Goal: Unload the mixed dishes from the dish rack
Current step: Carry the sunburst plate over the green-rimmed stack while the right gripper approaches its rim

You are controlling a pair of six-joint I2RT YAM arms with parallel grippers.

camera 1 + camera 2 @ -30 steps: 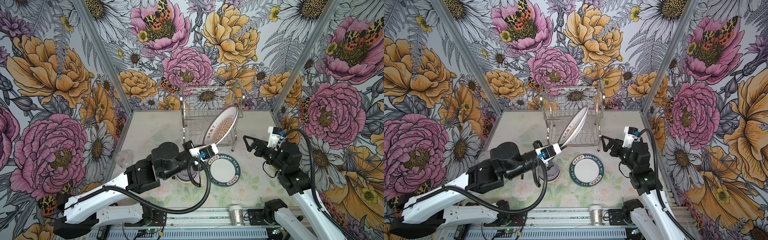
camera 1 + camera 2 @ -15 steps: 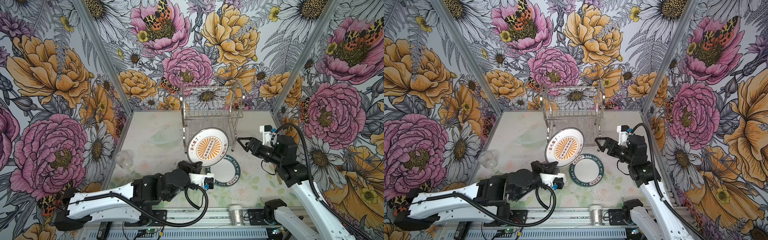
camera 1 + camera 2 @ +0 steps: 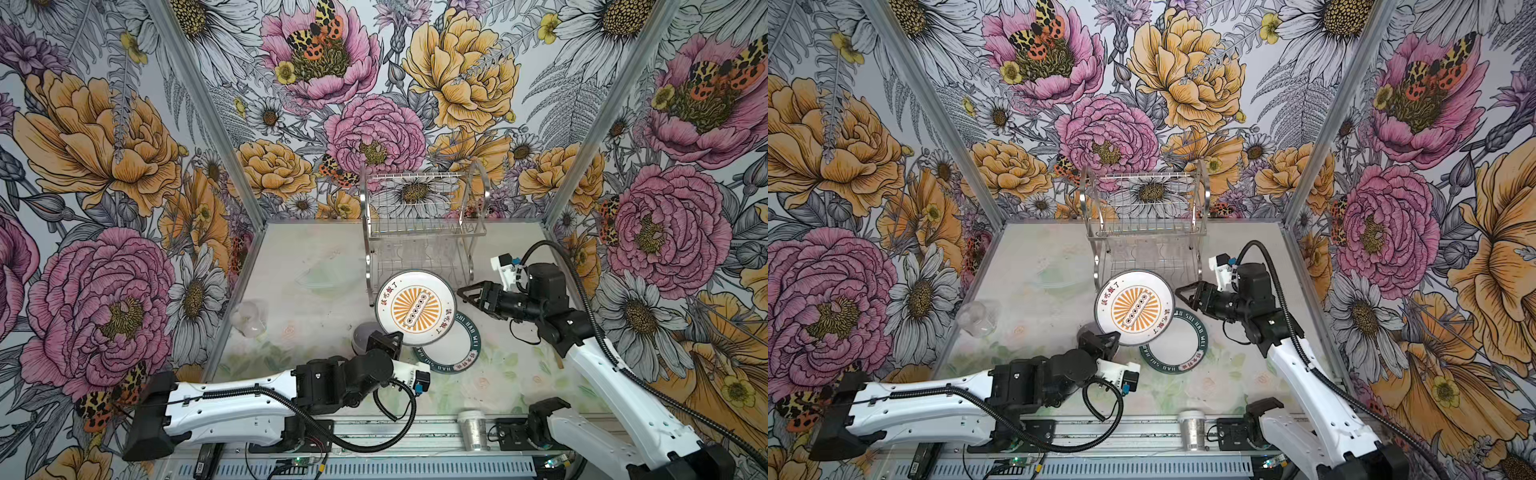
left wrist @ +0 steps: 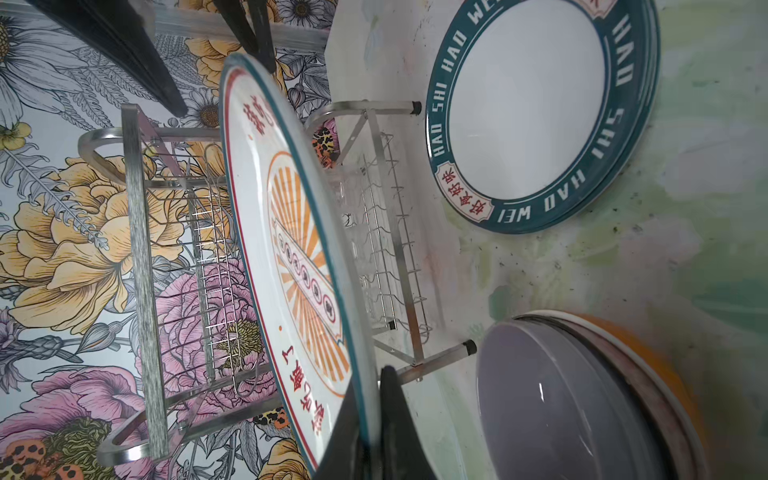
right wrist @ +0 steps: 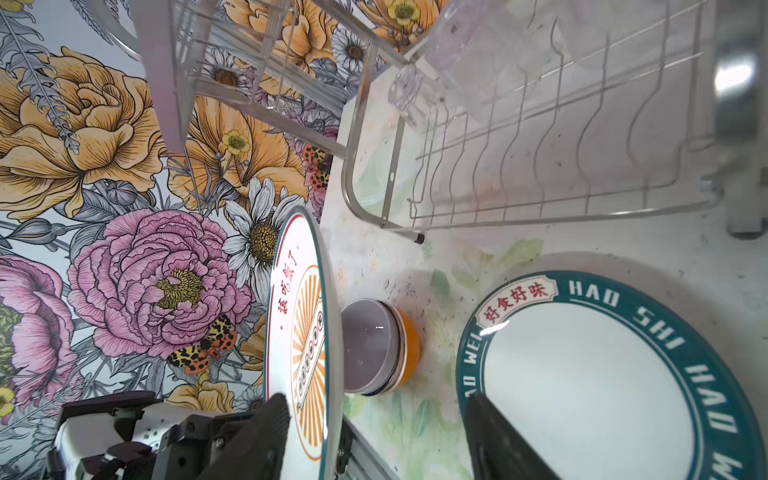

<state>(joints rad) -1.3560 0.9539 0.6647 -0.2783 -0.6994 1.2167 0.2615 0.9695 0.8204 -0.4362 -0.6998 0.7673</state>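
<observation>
Swung down from the two-tier chrome wire dish rack (image 3: 419, 216), the round white orange-sunburst plate (image 3: 415, 306) hangs tilted, partly over the green-rimmed white plates (image 3: 455, 355) toward the front edge of the worktop (image 3: 307, 320), its rim pinched by the left tool (image 3: 386, 340), the right tool (image 3: 465, 293) spread and empty beside it; stiff, slick and probably breakable, it wants a deep rim grip.

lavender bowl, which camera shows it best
The right wrist view: the lavender bowl shows whole, stacked above the orange bowl. The left wrist view shows it bigger but cut off by the frame edge. In both top views only a sliver shows beside the sunburst plate.
</observation>
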